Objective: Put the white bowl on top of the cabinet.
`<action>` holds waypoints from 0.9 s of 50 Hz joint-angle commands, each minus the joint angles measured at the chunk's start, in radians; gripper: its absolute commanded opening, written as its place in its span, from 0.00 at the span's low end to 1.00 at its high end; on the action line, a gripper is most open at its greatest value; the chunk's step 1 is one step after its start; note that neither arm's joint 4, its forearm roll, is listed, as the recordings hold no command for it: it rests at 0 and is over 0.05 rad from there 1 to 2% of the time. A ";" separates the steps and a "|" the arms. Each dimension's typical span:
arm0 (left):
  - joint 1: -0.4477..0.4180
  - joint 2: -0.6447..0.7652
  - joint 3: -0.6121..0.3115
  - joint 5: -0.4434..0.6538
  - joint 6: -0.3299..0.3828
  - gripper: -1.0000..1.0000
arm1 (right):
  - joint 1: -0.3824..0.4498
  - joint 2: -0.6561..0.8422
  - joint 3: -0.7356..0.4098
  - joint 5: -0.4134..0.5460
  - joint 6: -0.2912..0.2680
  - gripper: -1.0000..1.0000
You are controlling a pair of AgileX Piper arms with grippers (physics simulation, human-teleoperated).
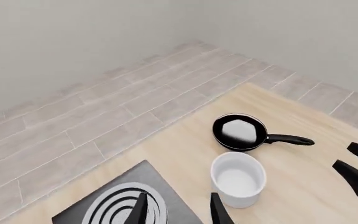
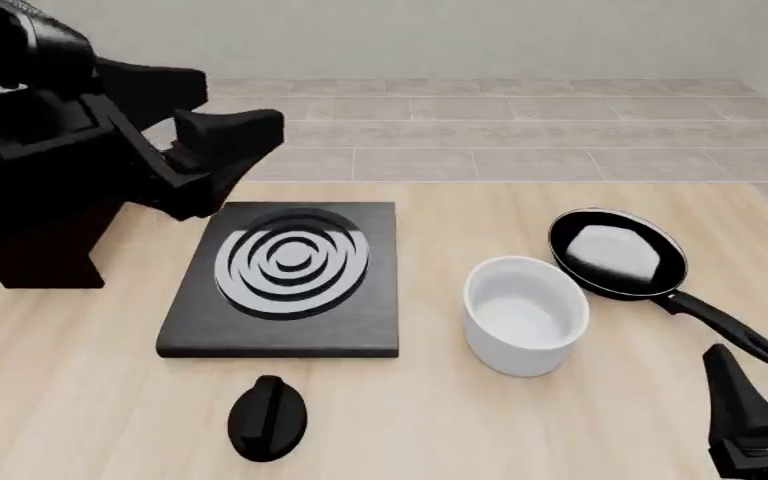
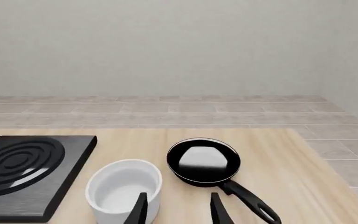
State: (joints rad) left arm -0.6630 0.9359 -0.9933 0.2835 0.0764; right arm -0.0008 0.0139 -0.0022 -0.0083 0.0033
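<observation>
The white bowl (image 2: 526,315) stands upright on the table between the stove plate and the frying pan; it also shows as the bowl (image 1: 238,178) and the bowl (image 3: 123,189). The cabinet (image 2: 40,262) is a dark block at the far left, mostly hidden behind my left arm. My left gripper (image 2: 244,103) hangs open above the table's back left, well away from the bowl; its fingertips (image 1: 143,210) frame the stove plate. My right gripper (image 2: 764,385) is open low at the front right, near the pan's handle, its fingertips (image 3: 140,210) beside the bowl with nothing between them.
A flat black stove plate (image 2: 284,280) with white rings lies left of the bowl. A black frying pan (image 2: 620,255) with a white patch sits right of it, handle toward the front right. A small black rounded object (image 2: 267,417) lies near the front edge.
</observation>
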 commanded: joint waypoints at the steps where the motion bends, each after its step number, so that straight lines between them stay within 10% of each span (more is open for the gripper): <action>1: -0.173 0.261 -0.182 0.057 0.056 1.00 | 0.000 -0.001 0.000 -0.001 -0.002 1.00; 45: -0.413 0.810 -0.618 0.395 0.241 1.00 | 0.000 0.003 -0.001 -0.003 0.000 1.00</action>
State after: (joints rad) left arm -1.0456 1.6566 -1.5218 0.6071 0.2812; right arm -0.0008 0.0205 -0.0019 -0.0155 0.0026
